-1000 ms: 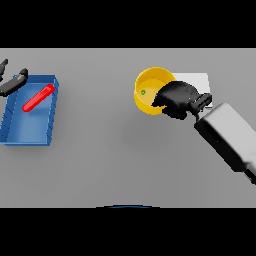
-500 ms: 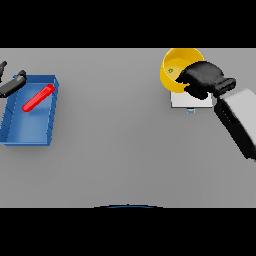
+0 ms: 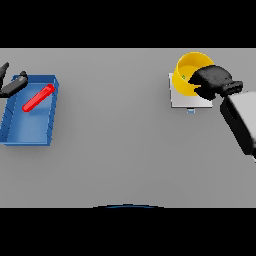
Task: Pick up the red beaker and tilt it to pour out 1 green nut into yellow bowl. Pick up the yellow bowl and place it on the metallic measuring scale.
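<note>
Right hand [image 3: 212, 82]: at 2 o'clock on the grey table [image 3: 120, 150], fingers curled over the near rim of the yellow bowl [image 3: 190, 70], gripping it.
Yellow bowl: over the far part of the metallic measuring scale [image 3: 186, 97]; whether it rests on the plate cannot be told.
Green nut [image 3: 183, 77]: a small speck inside the bowl.
Red beaker [image 3: 38, 98]: lying tilted in the blue tray [image 3: 30, 131] at 9 o'clock.
Left hand [image 3: 11, 85]: at the tray's far left corner, fingers straight, holding nothing.

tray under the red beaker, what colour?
Blue. The tray holding the red beaker shows at the table's left in the head view.
</note>
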{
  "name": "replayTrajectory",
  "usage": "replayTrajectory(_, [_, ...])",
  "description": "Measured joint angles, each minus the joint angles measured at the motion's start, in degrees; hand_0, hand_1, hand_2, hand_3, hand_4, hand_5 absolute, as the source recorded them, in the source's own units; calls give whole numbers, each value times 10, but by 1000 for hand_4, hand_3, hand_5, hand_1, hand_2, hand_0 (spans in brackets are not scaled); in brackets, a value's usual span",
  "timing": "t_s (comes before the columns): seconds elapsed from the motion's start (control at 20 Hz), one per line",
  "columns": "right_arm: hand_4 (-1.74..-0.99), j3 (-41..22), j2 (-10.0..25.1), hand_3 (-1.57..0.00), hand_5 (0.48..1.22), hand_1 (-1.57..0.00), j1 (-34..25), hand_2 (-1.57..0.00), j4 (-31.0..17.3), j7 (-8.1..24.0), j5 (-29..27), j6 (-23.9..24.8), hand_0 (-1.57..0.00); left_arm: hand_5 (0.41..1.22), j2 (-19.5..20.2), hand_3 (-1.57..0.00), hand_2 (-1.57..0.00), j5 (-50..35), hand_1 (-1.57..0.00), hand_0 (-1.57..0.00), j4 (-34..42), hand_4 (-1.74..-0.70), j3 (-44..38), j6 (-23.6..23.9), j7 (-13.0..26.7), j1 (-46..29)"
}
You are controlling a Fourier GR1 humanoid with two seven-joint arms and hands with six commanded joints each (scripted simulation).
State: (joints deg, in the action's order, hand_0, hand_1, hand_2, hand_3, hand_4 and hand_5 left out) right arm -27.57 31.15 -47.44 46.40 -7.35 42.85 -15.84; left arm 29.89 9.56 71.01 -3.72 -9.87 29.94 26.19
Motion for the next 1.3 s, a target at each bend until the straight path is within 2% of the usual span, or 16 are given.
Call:
replayTrajectory(0.05, [-1741,1,-6,-1374,1221,-1571,-8,-1386,-13,3,-1,4,-1571,809,3,1,1,-1,1,1,1,-858,-3,1,2,1])
replayTrajectory(0.15, [-1741,-2,-10,-1392,1221,-1571,-5,-1380,-29,-15,-4,14,-1571,802,2,1,1,-1,1,1,2,-851,-3,2,7,-1])
replayTrajectory(0.2, [-1741,-4,-13,-1402,1221,-1571,-2,-1382,-30,-8,-4,18,-1571,799,2,1,1,0,1,1,-2,-849,-3,2,11,5])
replayTrajectory(0.35, [-1741,-9,-12,-1448,1221,-1571,-9,-1374,-51,-13,-6,15,-1571,783,4,1,1,-4,1,1,4,-844,-4,-3,-2,-2])
replayTrajectory(0.4, [-1741,-11,-14,-1376,1221,-1571,-8,-1404,-51,-16,-8,17,-1571,780,1,1,1,-5,1,1,2,-842,-3,-3,4,4])
replayTrajectory(0.45, [-1741,-12,-13,-1249,1221,-1496,-8,-1437,-46,-12,-12,12,-1565,779,4,1,1,-3,1,1,-1,-838,-2,-5,6,5])
replayTrajectory(0.5, [-1682,-13,-15,-1110,1221,-1428,-8,-1343,-46,-9,-13,13,-1558,775,0,1,1,0,1,1,-1,-836,2,-4,5,4])
replayTrajectory(0.55, [-1632,-12,-13,-959,1145,-1285,-9,-1178,-53,-13,-12,14,-1471,773,4,1,1,0,1,1,-1,-837,-1,-4,6,4])
replayTrajectory(0.6, [-1592,-14,-15,-816,1074,-1125,-5,-1007,-48,1,-11,13,-1335,774,2,1,1,-2,1,1,3,-836,0,-4,3,1])
replayTrajectory(0.7, [-1535,-5,-16,-576,965,-811,-2,-708,-36,13,-27,-6,-946,768,4,1,1,-4,1,1,6,-835,-3,-4,2,-5])
replayTrajectory(0.8, [-1496,3,-10,-391,890,-556,3,-470,-23,16,-40,-20,-605,764,5,1,1,-11,1,1,5,-840,-7,-9,6,1])
replayTrajectory(0.9, [-1476,6,-14,-258,847,-380,-3,-300,-35,25,-43,-30,-387,754,2,1,1,-12,1,1,3,-831,-6,-9,4,2])
replayTrajectory(1.05, [-1435,-1,-11,-131,817,-194,-6,-153,-42,12,-35,-28,-198,752,3,1,1,-10,1,1,5,-835,-4,-9,5,4])
replayTrajectory(1.25, [-1395,-9,-9,-53,787,-79,-6,-62,-38,24,-31,-49,-80,760,2,1,1,-6,1,1,5,-833,-2,-6,11,2])
replayTrajectory(1.3, [-1390,-10,-8,-42,779,-63,-5,-50,-41,21,-29,-46,-64,760,5,1,1,-7,1,1,11,-833,-2,-9,1,-4])
